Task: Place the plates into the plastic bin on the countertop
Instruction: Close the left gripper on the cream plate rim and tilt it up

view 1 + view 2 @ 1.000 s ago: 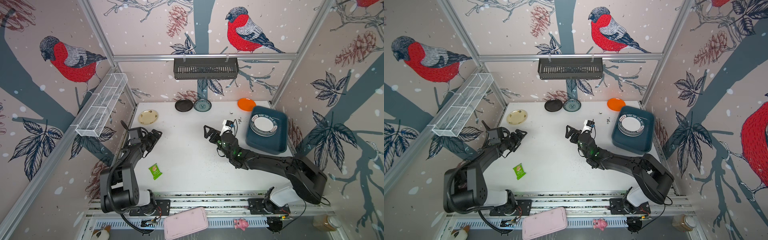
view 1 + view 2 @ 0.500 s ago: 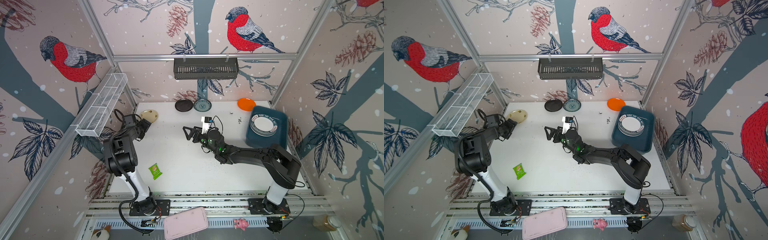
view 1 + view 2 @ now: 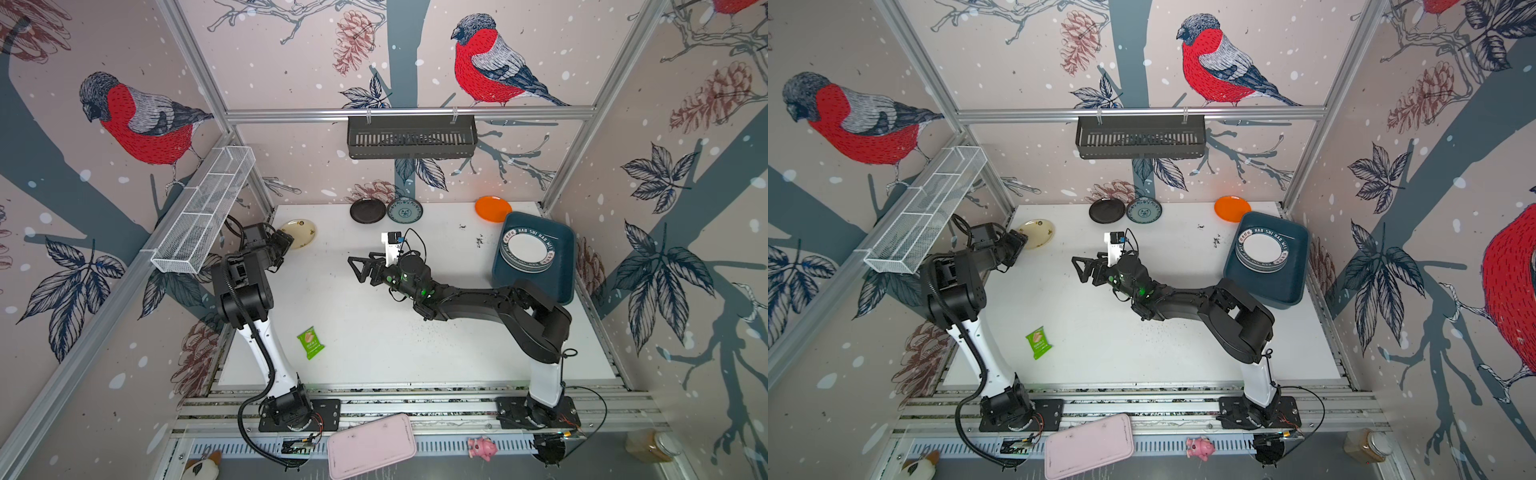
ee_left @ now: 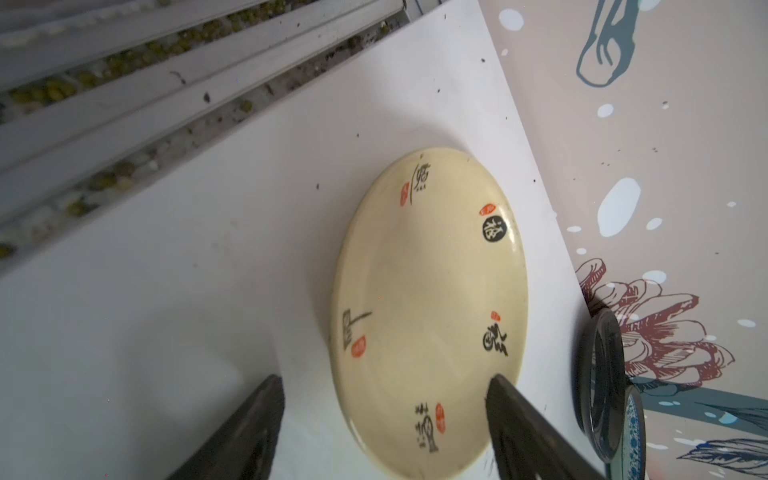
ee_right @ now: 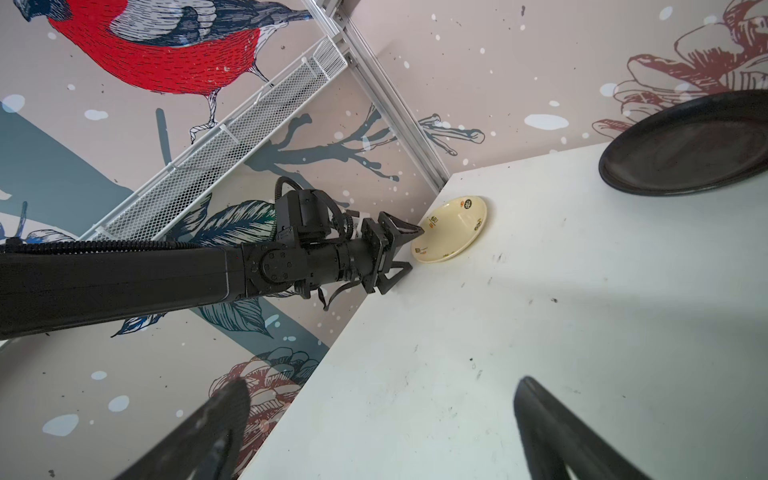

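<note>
Wall point(image 4: 623, 124) hems cream plate point(image 4: 428, 307), rim straddled by wide left end effector point(image 4: 384, 380); right end effector point(image 5: 382, 384) gapes.

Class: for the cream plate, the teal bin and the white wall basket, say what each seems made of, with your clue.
Cream plate: likely glazed ceramic or melamine; smooth, slightly shiny surface with printed black and red marks. Teal bin: apparently moulded plastic, satin finish; rounded corners, one even colour. White wall basket: coated metal wire mesh, it seems; fine see-through grid.
</note>
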`<state>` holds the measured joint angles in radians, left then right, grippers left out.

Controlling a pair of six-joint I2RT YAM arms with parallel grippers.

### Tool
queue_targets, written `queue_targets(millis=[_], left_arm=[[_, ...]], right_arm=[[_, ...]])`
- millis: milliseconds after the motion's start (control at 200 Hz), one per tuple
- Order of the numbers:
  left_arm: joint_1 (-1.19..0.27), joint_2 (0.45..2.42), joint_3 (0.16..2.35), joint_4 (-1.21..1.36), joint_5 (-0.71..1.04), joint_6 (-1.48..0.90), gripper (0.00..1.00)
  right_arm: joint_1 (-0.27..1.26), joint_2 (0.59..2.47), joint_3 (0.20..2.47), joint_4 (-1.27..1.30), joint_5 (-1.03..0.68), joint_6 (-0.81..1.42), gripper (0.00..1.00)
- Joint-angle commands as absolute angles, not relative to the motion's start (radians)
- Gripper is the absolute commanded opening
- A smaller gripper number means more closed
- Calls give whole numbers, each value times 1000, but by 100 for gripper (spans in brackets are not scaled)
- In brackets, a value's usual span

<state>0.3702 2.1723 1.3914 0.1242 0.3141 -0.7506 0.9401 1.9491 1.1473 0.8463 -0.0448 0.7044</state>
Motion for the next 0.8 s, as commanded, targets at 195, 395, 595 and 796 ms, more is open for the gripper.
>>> queue_targets(millis=[195,395,595,796], left_arm=[[374,2271,1466,-56,291,-734,73],[374,2291,1487,-62,299,-686,69],[374,2295,1473,-26,314,-684,57],[370,2281,1441,-4,342,-720,33]], right_arm=[[876,1903,1094,851,49,710,99],[783,1759,964,783,147,743,99],[698,1514,833,713,205,727,100],[698,1363,745,628,320,744,100]])
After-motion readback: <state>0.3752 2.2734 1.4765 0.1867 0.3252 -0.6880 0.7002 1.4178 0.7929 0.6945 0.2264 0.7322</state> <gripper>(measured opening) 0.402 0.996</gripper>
